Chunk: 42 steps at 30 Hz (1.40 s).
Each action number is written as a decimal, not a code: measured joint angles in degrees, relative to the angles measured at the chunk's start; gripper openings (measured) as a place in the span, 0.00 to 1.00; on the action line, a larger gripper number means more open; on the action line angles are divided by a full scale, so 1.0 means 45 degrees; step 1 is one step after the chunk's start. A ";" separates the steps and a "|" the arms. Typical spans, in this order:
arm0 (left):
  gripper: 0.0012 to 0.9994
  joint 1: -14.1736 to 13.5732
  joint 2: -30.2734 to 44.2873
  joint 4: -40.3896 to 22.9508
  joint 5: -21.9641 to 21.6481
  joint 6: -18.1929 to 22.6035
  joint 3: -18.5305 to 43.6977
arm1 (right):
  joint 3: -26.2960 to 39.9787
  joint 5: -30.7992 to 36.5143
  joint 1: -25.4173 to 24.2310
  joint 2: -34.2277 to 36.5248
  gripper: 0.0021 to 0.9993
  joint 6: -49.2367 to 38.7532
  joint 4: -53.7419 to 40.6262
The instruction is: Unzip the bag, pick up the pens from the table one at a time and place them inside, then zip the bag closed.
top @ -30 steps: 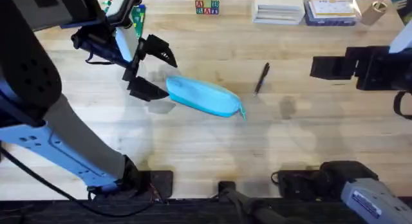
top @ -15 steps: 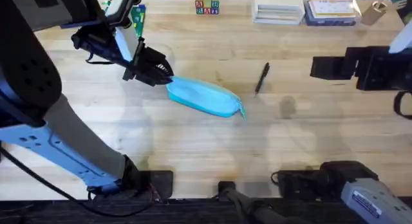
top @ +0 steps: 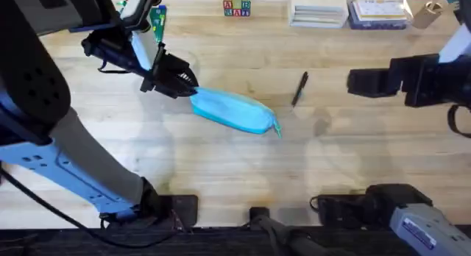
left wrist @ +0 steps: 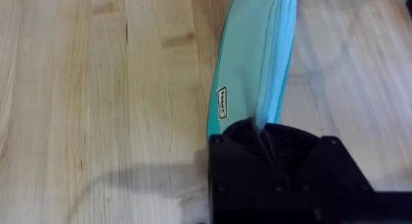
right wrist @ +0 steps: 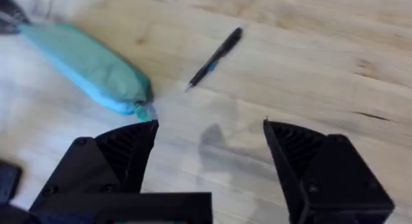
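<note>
The light-blue bag (top: 234,111) lies slanted in the middle of the table (top: 221,168). My left gripper (top: 185,87) is shut on the bag's upper-left end; in the left wrist view the black fingers (left wrist: 270,153) pinch the bag (left wrist: 251,63) fabric. One black pen (top: 299,89) lies to the right of the bag, also seen as the pen (right wrist: 214,58) in the right wrist view beyond the bag (right wrist: 87,66). My right gripper (top: 360,83) hovers open at the right, apart from the pen; its fingers (right wrist: 116,159) frame bare wood.
Along the far edge stand small lettered blocks (top: 237,6), a white box (top: 318,9), a blue-lidded box (top: 379,10) and a green-and-white item (top: 157,22) by the left arm. Bare wood lies in front of the bag.
The left gripper went from open beside the bag's end to shut on it. The right gripper shifted slightly left toward the pen.
</note>
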 joint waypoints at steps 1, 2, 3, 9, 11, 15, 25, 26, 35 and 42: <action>0.04 0.0000 0.0000 0.0000 0.0000 -0.0002 0.0000 | 0.0000 -0.0469 0.0000 0.0000 1.00 -0.0339 -0.0019; 0.04 0.0000 0.0000 0.0000 0.0000 -0.0002 0.0000 | 0.0000 -0.0830 0.0000 0.0005 1.00 -0.0632 -0.0072; 0.04 0.0000 -0.0004 0.0000 0.0000 -0.0002 0.0000 | 0.0000 -0.1169 0.0000 0.0001 1.00 -0.0942 -0.0181; 0.04 0.0000 0.0000 0.0000 0.0000 -0.0002 0.0000 | 0.0000 -0.2355 0.0000 0.0000 1.00 -0.2498 -0.1052; 0.04 0.0000 -0.0003 0.0000 0.0000 -0.0002 0.0000 | 0.0000 -0.2843 0.0000 0.0001 1.00 -0.3046 -0.1377; 0.04 0.0000 0.0000 0.0000 0.0000 -0.0002 0.0000 | 0.0000 -0.3889 0.0000 0.0005 1.00 -0.4319 -0.2079; 0.04 0.0000 0.0000 0.0000 0.0000 -0.0002 0.0000 | -0.0028 -0.5344 0.0005 0.0023 1.00 -0.6361 -0.2444; 0.04 0.0000 0.0000 0.0000 0.0000 0.0001 0.0000 | -0.0260 -0.5773 0.0005 0.0081 1.00 -0.6520 -0.2182; 0.04 0.0000 0.0000 0.0000 0.0000 -0.0002 0.0000 | -0.0696 -0.6353 0.0007 0.0853 1.00 -0.6621 -0.1844; 0.04 0.0000 -0.0001 0.0005 0.0000 -0.0002 0.0000 | -0.0893 -0.6644 0.0405 0.2196 1.00 -0.6612 -0.1614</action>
